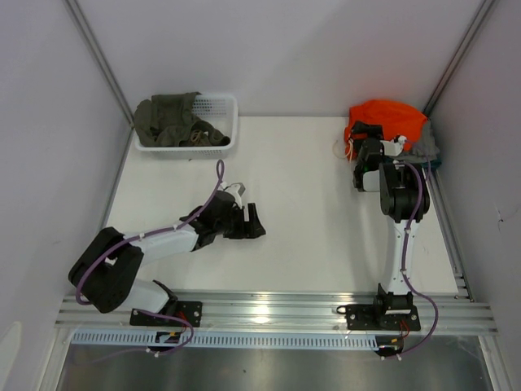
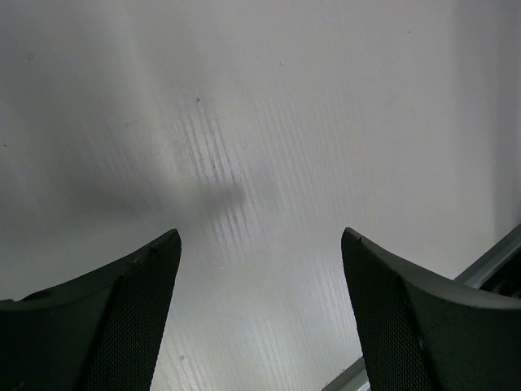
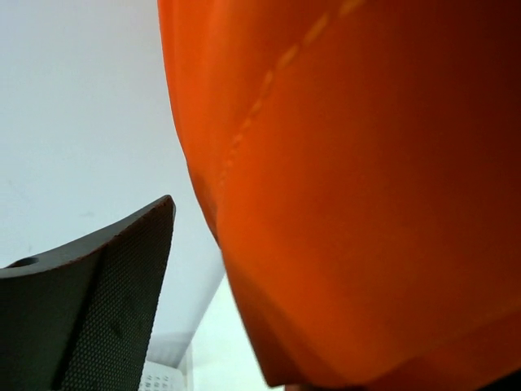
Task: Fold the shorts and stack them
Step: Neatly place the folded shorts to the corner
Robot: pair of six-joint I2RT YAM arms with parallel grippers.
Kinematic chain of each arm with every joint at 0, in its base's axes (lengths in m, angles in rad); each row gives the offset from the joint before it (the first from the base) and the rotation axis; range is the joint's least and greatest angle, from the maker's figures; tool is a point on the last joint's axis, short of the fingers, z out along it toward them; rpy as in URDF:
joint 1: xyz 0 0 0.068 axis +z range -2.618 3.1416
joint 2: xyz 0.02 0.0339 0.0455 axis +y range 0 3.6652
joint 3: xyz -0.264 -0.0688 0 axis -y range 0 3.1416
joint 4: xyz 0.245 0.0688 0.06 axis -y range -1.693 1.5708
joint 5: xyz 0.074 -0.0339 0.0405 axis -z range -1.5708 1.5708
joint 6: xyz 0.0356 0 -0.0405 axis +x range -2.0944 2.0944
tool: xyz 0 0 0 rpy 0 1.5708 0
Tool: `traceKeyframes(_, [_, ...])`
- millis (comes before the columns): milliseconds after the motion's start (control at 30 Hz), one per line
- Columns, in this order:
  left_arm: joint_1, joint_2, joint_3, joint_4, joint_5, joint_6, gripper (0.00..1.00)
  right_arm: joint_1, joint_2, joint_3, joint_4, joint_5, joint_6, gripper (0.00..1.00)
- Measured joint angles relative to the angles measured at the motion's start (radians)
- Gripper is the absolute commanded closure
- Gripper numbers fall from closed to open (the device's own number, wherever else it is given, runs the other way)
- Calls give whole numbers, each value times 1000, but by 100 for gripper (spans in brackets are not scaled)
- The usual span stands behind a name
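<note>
- The left gripper [image 2: 260,235] hangs low over the bare white worktop [image 1: 309,220]. Its jaws are released and wide, with nothing between them. It would do best to wait clear of the middle, where the next garment will need room to be spread.
- The right gripper [image 1: 365,142] is nosed into the shorts [image 1: 391,116], jaws spread. The one visible finger [image 3: 106,293], with its mesh-textured pad, stands clear of the cloth and the other is hidden behind it, so nothing looks pinched.
- The step in hand looks like settling the shorts on the stack. It should go better to ease them flat with open jaws than to close on the bunched middle, then draw away gently enough not to drag the garments beneath.
- The shorts sit in the far right corner as a crumpled bright orange mound, smooth-faced with a dashed stitch line, and probably limp.
- The grey and teal garments [image 1: 425,147] lie beneath them, showing at the right and front.
- Far left, a white lattice basket [image 1: 232,110] holds a rumpled, matte olive-green garment [image 1: 171,118].
</note>
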Motion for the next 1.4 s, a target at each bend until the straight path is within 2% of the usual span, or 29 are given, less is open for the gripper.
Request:
traceKeyframes(200, [0,0,10,-11,-1,1,18,-16,49,97,-21,3,33,19])
traceKeyframes(267, [0,0,10,-15,-1,1,18,-19,68,130,-34,3,41,29])
traceKeyframes(300, [0,0,11,-16,-1,1,18,-20,76,143,-40,3,45,42])
traceKeyframes(433, [0,5,14,-17,-1,1,18,-32,98,184,-64,-7,71,55])
traceKeyframes(500, [0,13,18,-16,-1,1,18,-39,98,188,-80,-11,87,56])
traceKeyframes(533, [0,16,19,-16,-1,1,18,-42,98,192,-92,-13,97,53])
traceKeyframes(567, [0,18,19,-15,-1,1,18,-42,96,193,-105,-13,112,45])
traceKeyframes(600, [0,19,19,-15,0,0,18,-42,93,192,-119,-10,129,43])
traceKeyframes(633, [0,19,19,-15,0,0,18,-40,87,191,-136,-5,142,47])
traceKeyframes(667, [0,19,19,-15,0,0,18,-38,81,189,-149,-1,153,54])
traceKeyframes(733, [0,19,19,-14,0,0,18,-35,59,177,-186,13,192,57])
traceKeyframes(767, [0,19,19,-14,0,0,18,-35,51,175,-196,18,208,75])
traceKeyframes(800, [0,19,19,-14,0,0,18,-35,47,175,-208,19,224,84])
traceKeyframes(833, [0,18,19,-14,0,0,18,-36,44,175,-215,20,252,87])
traceKeyframes(933, [0,7,13,-15,-1,0,18,-36,44,175,-243,16,334,88])
traceKeyframes(1033, [0,-15,6,-14,-2,-1,18,-36,34,176,-301,10,396,81])
traceKeyframes(1200, [0,-32,-5,-12,-2,-3,18,-25,-10,249,-549,6,512,73])
traceKeyframes(1333, [-1,-50,-23,-5,-1,-10,18,-27,-31,368,-753,-19,589,56])
traceKeyframes(1400, [-1,-64,-35,-1,-2,-10,18,-37,-45,400,-806,-38,609,54])
